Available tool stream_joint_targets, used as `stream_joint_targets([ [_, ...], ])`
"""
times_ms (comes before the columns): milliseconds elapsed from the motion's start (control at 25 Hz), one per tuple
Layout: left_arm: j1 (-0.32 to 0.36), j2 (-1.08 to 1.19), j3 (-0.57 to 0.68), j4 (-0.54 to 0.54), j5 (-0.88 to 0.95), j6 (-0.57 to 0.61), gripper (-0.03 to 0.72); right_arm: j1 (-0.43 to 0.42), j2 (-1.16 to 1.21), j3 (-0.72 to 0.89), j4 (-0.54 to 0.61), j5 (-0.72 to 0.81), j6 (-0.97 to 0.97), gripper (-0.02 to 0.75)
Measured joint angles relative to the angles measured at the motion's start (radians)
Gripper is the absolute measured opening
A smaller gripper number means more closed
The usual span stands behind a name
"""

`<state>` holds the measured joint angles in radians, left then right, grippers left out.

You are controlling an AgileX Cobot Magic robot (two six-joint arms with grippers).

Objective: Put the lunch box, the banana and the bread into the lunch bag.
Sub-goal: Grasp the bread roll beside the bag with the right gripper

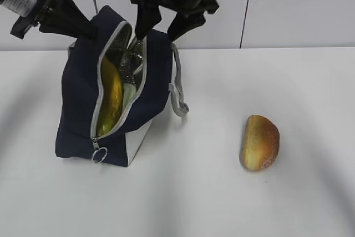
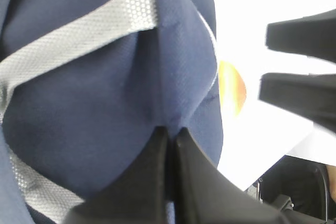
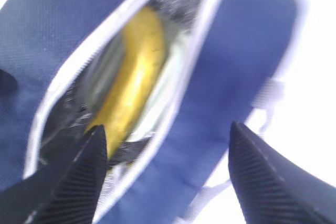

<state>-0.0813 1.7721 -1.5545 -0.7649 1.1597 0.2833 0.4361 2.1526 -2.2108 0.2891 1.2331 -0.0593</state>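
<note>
The navy lunch bag (image 1: 77, 109) stands unzipped at the table's left. Inside it lies the yellow banana (image 1: 111, 101), and the pale green sliver beside it is the lunch box (image 1: 128, 95), mostly hidden. The bread (image 1: 259, 142) lies alone on the table to the right. My left gripper (image 1: 89, 29) is shut on the bag's upper fabric (image 2: 94, 103), pinching a fold (image 2: 170, 132). My right gripper (image 1: 157, 33) hovers open over the bag's mouth with nothing between its fingers. In the right wrist view the gripper (image 3: 165, 129) frames the banana (image 3: 134, 77) and the zipper edge.
A grey strap handle (image 1: 177, 95) hangs off the bag's right side, and the ring pull (image 1: 99, 154) dangles at its low front corner. White table surface (image 1: 194, 192) spreads between bag and bread. A wall stands close behind.
</note>
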Motion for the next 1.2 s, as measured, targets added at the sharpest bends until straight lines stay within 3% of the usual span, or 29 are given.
stream_joint_targets([
  [200, 0.000, 0.000, 0.000, 0.000, 0.000, 0.000, 0.001, 0.000, -0.120, 0.093, -0.128, 0.006, 0.037, 0.531],
  [480, 0.000, 0.000, 0.000, 0.000, 0.001, 0.000, 0.001, -0.002, -0.311, 0.467, -0.289, 0.007, 0.122, 0.531],
  [720, 0.000, 0.000, 0.000, 0.000, 0.001, 0.000, 0.001, -0.009, -0.448, 0.775, -0.324, -0.034, 0.177, 0.531],
  [960, 0.000, 0.000, 0.000, 0.000, 0.002, 0.000, 0.001, -0.143, -0.512, 0.997, -0.188, -0.174, 0.160, 0.531],
  [1200, 0.000, 0.000, 0.000, 0.000, 0.002, 0.000, 0.001, -0.247, -0.520, 1.028, -0.032, -0.292, 0.093, 0.531],
])
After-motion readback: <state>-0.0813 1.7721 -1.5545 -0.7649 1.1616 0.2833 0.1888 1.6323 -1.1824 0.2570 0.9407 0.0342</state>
